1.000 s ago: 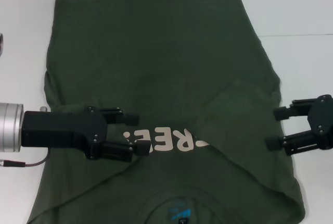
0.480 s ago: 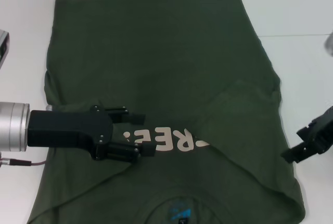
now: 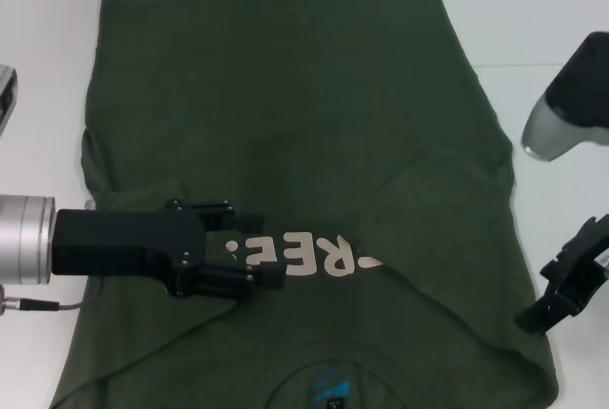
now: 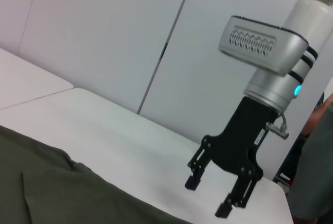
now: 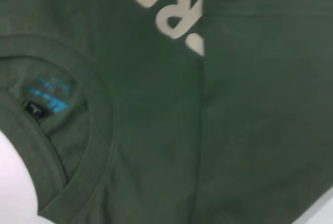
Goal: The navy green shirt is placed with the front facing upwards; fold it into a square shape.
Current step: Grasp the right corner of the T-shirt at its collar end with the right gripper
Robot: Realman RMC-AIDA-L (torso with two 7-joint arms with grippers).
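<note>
The navy green shirt (image 3: 295, 171) lies face-up, sides folded inward, on the desk (image 3: 561, 9); left gripper (image 3: 259, 247) open over its lettering, right gripper (image 3: 561, 290) open at its edge.

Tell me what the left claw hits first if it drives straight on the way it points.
The left claw points across the navy green shirt, so probably the white table past its right edge, though its height above the cloth is unclear.

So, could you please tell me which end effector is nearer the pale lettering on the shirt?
Left. The left end effector sits right beside the lettering; the right end effector is off the shirt's edge.
</note>
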